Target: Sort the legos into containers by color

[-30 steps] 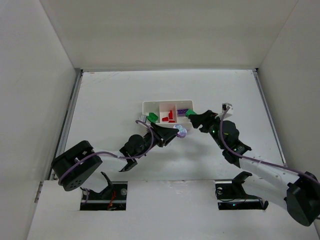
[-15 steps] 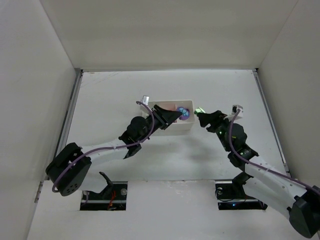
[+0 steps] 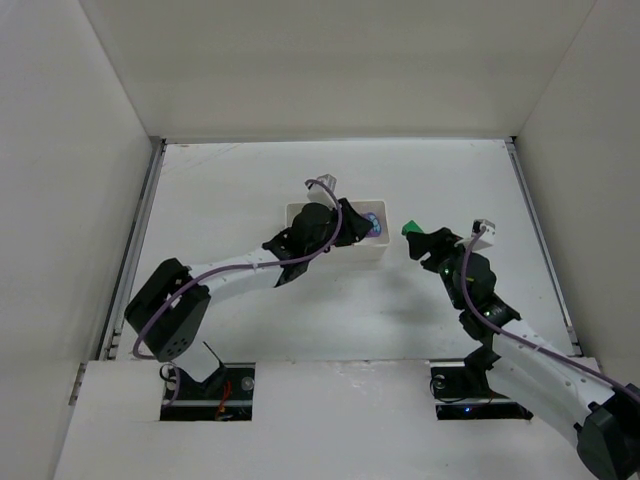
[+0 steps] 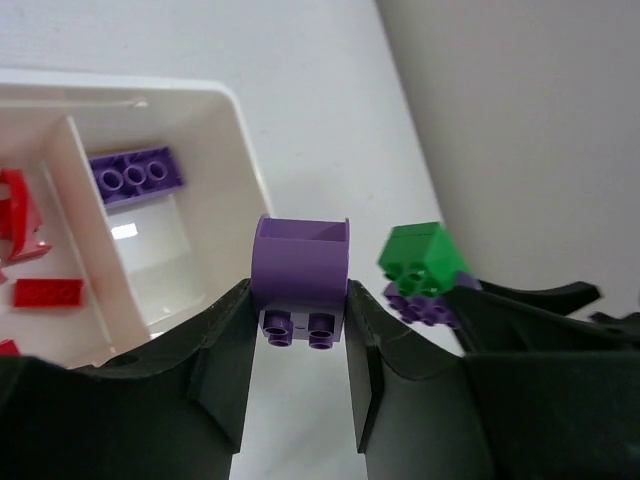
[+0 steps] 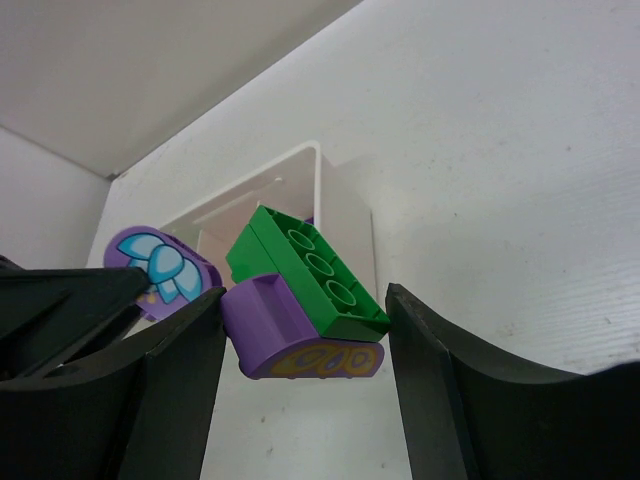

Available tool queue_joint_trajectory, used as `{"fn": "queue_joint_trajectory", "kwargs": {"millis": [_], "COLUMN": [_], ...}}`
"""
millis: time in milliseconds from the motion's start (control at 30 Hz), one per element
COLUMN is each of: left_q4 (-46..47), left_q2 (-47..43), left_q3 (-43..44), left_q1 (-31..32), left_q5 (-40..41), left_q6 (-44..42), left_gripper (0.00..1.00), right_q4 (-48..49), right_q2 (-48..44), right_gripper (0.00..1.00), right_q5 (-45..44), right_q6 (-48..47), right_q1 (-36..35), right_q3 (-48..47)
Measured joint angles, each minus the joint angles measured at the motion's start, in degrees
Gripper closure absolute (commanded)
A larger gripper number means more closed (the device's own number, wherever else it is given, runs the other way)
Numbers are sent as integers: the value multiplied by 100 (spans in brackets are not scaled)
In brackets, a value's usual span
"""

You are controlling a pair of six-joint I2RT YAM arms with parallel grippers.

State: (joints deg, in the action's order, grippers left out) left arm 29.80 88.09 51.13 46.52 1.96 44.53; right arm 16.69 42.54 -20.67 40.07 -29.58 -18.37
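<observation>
Bright, even, diffuse overhead light; soft pale shadows on the white desk (image 3: 230,180) toward its near edge. Wrist views sharp; small glare spot inside the tray (image 4: 243,170).

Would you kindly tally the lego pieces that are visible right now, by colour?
Purple legos: 3
Green lego: 1
Red legos: 3, some cut off by the frame edge
Total: 7 visible

Overhead camera looks down; close wrist cameras share the tray (image 4: 243,170)
</observation>
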Motion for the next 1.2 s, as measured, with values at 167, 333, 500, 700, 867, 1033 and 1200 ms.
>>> {"fn": "queue_joint_trajectory", "kwargs": {"millis": [167, 333, 500, 700, 867, 1033, 1200], "left_q4": [-378, -566, -667, -693, -693, -645, -251], "left_q2": [608, 1082, 1231, 1276, 1150, 236, -678], "left_q3": [492, 896, 1021, 1058, 1021, 492, -160], "left_q1": [2, 2, 0, 2, 7, 24, 35], "left_q5": [48, 127, 208, 304, 306, 291, 236], "left_q6": [-291, -509, -603, -686, -643, -339, 262], "left_gripper": [90, 89, 82, 58, 51, 46, 42], "right_q4": [-59, -81, -85, -83, -81, 52, 70], "right_q2": [0, -22, -20, -17, -13, 59, 81], "right_gripper": [45, 45, 45, 45, 45, 45, 45], "right_q5": [-83, -103, -103, -101, 0, 404, 844], "right_q6": [0, 0, 0, -2, -4, 2, 118], "right_q1": [26, 26, 26, 24, 0, -44, -50], "right_q3": [55, 55, 55, 55, 55, 55, 48]}}
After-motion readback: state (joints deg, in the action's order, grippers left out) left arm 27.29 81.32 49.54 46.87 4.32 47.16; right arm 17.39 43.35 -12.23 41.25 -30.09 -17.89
